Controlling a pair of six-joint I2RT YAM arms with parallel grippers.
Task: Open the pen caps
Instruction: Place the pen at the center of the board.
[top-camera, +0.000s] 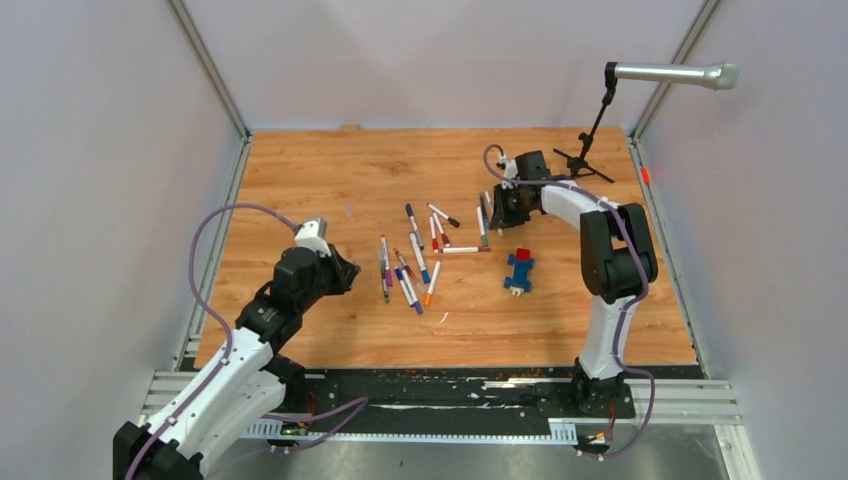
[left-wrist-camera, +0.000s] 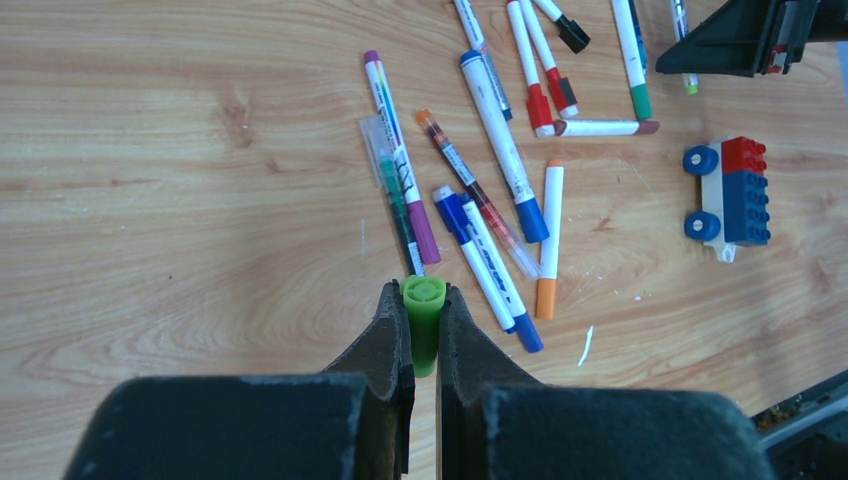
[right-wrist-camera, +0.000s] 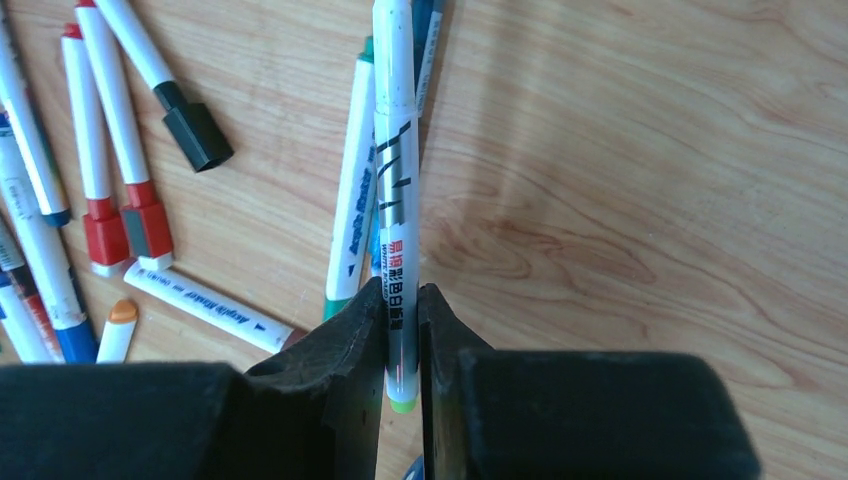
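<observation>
The left gripper (left-wrist-camera: 421, 297) is clenching a small green cylindrical plastic cap (left-wrist-camera: 424, 322), well left of the blue-and-red block car (left-wrist-camera: 730, 190). The right gripper (right-wrist-camera: 402, 300) is grasping a white plastic pen barrel (right-wrist-camera: 396, 150) beyond that car, likely holding the two parts apart.

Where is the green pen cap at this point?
In the left wrist view, the green cap is clamped in the left gripper, below the scattered pens and nearest the purple-capped pen.
</observation>
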